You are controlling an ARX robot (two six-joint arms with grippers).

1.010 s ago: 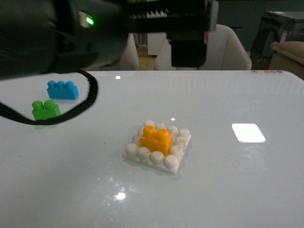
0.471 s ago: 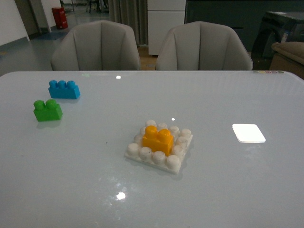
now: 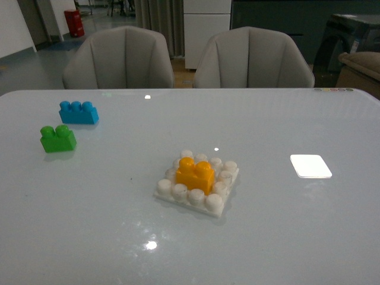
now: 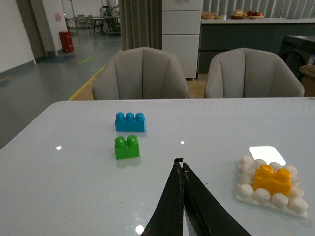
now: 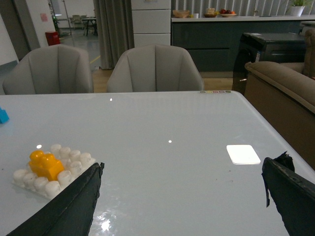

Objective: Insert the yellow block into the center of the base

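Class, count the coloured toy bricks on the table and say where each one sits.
3. The yellow block sits on the middle of the white studded base. The green brick and the blue brick sit together at the far left.

The yellow block point(image 4: 272, 180) sits in the middle of the white base point(image 4: 271, 196), and the left gripper point(image 4: 182, 167) fingers are pressed together, holding nothing

Green brick point(image 3: 57, 138) near blue brick point(image 3: 78, 112); 2 chairs point(image 3: 122, 57) behind table point(image 3: 89, 225).
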